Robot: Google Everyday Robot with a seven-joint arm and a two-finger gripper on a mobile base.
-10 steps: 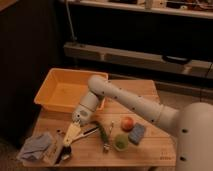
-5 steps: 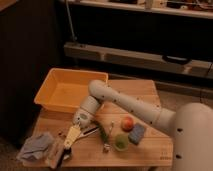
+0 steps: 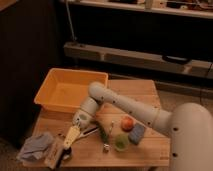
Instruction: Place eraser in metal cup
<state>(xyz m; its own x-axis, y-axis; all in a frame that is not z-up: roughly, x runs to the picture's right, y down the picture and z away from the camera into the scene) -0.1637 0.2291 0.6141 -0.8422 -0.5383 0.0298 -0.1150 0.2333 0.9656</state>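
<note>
— At the table's (image 3: 142, 92) left edge, what lies there?
— A grey-blue cloth (image 3: 34, 146); just right of it the eraser (image 3: 54, 153), tilted, beside the metal cup (image 3: 66, 155).
— And the gripper (image 3: 71, 136)?
— Closed, tip at the eraser's upper end; I can't tell if it's gripping.

Smooth white arm (image 3: 127, 106) with rounded shells, bulbous joints and rows of small dark dots; broad white base (image 3: 192, 137). Its pale yellowish tool (image 3: 71, 136) is near the desk's (image 3: 137, 89) front-left corner.
</note>
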